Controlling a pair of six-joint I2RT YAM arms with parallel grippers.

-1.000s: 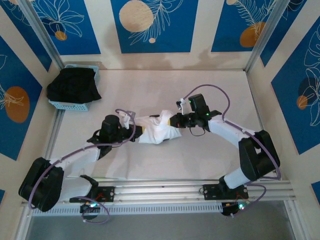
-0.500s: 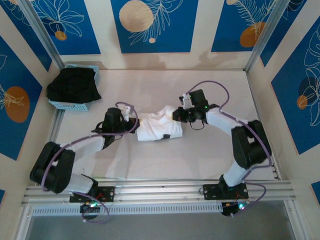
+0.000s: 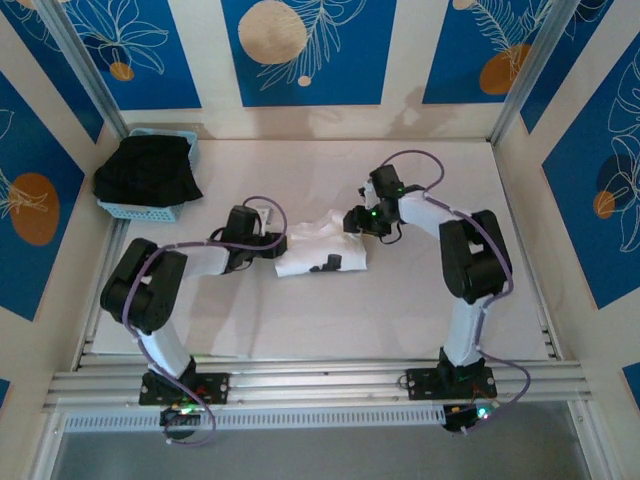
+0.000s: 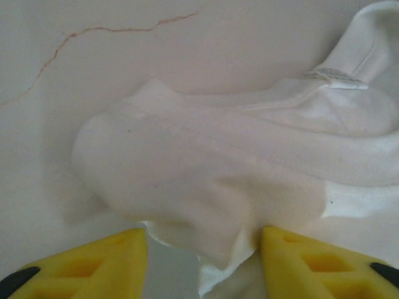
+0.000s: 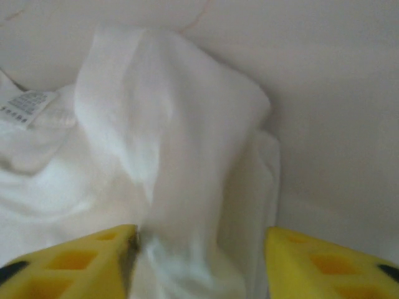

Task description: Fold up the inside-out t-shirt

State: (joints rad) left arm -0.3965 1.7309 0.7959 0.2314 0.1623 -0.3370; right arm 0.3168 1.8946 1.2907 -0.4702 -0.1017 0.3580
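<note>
Left gripper [image 4: 202, 240] and right gripper [image 5: 199, 240] gape open over the bunched inside-out t-shirt [image 3: 322, 255] at frame centre: fold seemingly laid, next needs fresh edge grips.

The t-shirt [image 3: 310, 250] is white (black marks), the fingers [image 4: 93, 261] yellow.

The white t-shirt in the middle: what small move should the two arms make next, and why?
Probably draw both arms straight back. The left pincer and right pincer stand open around loose folds of the t-shirt, which lies bunched on the table; backing off gently should avoid dragging it.
</note>
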